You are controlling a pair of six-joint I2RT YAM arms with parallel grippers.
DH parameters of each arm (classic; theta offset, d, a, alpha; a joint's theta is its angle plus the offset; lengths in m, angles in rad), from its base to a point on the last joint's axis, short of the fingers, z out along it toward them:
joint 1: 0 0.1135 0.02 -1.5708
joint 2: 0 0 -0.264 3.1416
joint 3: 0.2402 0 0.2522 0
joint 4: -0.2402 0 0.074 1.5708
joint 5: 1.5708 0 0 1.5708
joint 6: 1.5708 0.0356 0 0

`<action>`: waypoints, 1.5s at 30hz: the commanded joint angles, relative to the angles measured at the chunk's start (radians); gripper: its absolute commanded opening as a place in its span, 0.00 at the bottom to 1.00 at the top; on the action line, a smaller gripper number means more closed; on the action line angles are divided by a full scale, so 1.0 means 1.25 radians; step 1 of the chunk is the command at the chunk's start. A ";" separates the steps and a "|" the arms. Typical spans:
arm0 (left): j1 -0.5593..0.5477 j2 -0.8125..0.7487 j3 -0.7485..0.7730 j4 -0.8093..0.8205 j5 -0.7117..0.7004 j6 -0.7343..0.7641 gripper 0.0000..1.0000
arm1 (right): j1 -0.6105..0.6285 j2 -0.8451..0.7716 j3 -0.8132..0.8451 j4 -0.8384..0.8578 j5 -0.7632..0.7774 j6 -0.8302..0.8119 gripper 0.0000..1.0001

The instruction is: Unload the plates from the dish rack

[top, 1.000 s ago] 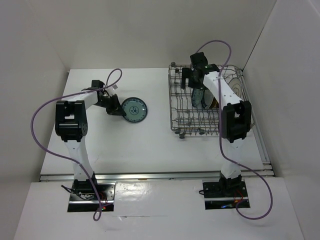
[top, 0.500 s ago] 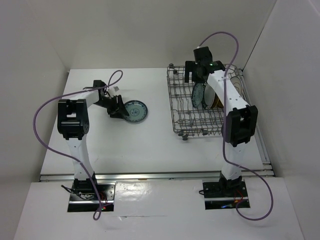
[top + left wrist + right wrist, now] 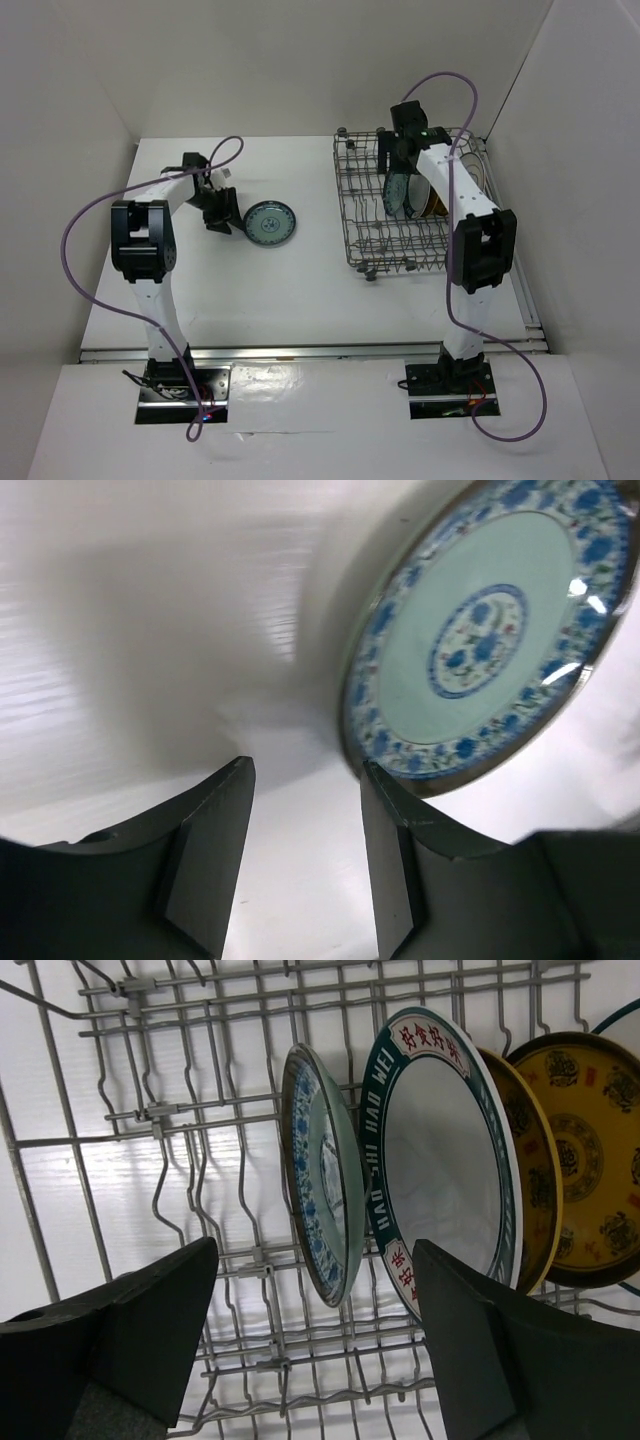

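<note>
The teal plate [image 3: 269, 221] lies flat on the white table [image 3: 300, 290] now. The left gripper [image 3: 223, 218] has let go and backed off just left of it, jaws open and empty. White walls all around, and in the dish rack [image 3: 358, 215] on the right, the right gripper [image 3: 392, 168] hangs wide open over the second teal plate [image 3: 320, 1215] standing on edge.

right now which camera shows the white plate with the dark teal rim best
The right wrist view: the white plate with the dark teal rim stands upright in the dish rack, face and rim lettering clear. The top external view shows it small and edge-on. The left wrist view does not show it.
</note>
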 commanded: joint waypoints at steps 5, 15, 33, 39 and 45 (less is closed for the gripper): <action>0.005 -0.126 -0.015 -0.023 -0.158 0.085 0.61 | -0.018 0.016 -0.066 0.096 -0.066 0.000 0.80; -0.002 -0.212 -0.017 -0.040 -0.173 0.109 0.60 | -0.018 0.091 -0.032 0.123 -0.033 0.008 0.68; -0.018 -0.327 0.064 -0.076 0.042 0.175 0.62 | -0.003 -0.040 0.131 0.016 0.042 0.000 0.00; -0.043 -0.343 0.112 -0.087 0.139 0.191 0.81 | 0.005 -0.105 0.162 0.027 -0.134 -0.027 0.00; -0.074 -0.326 0.138 -0.056 0.230 0.156 0.88 | 0.050 -0.102 -0.036 0.260 -0.746 0.041 0.00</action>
